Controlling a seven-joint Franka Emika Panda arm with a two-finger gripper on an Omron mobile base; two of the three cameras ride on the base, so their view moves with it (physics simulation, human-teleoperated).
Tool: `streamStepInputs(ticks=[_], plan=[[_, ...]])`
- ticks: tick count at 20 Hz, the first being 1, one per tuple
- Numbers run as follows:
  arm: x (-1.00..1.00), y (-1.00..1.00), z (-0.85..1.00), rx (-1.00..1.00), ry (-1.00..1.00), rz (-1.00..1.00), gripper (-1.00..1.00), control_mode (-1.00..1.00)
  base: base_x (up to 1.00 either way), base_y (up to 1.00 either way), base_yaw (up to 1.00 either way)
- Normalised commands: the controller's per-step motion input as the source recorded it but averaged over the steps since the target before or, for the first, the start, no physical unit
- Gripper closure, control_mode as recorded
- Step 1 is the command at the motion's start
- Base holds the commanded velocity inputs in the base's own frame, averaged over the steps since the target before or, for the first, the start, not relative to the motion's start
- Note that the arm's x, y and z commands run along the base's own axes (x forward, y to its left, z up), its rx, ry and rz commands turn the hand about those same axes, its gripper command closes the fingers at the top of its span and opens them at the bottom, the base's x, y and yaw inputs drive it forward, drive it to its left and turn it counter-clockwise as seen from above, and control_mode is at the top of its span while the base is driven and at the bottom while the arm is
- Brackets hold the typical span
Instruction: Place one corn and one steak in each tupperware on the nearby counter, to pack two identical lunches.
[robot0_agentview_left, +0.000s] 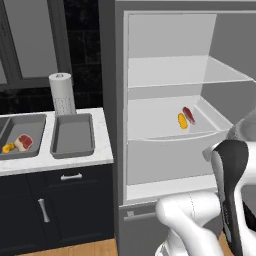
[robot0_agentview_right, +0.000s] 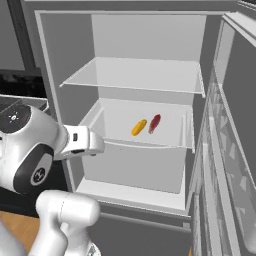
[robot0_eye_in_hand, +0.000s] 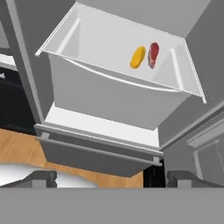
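Base views flank fridge (robot0_agentview_left: 170, 125), hand view nearer

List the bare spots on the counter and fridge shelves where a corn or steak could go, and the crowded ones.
Free: the right tupperware, bare in front of the paper towel roll; the upper fridge shelf; the left part of the middle shelf.
Crowded: the left tupperware already holds a corn and steak; the middle shelf's right part holds a corn and steak.
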Motion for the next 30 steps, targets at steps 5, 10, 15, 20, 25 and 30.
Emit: streamStepInputs(ticks=[5, 10, 15, 20, 25, 30], plan=[[0.22, -0.01, 0.16, -0.10, 0.02, -0.07, -1.00, -1.00, 0.00, 0.00, 0.00], [0.19, -0.21, 0.09, 0.00, 0.03, -0.01, -1.00, -1.00, 0.00, 0.00, 0.00], [0.27, -0.21, -0.03, 0.04, 0.00, 0.00, -1.00, -1.00, 0.00, 0.00, 0.00], [0.45, -0.05, -0.31, 0.02, -0.01, -0.03, -1.00, -1.00, 0.00, 0.00, 0.00], [0.59, 0.00, -0.30, 0.00, 0.00, -0.06, -1.00, -1.00, 0.00, 0.00, 0.00], [0.49, 0.00, -0.13, 0.00, -0.02, -0.02, -1.00, -1.00, 0.00, 0.00, 0.00]])
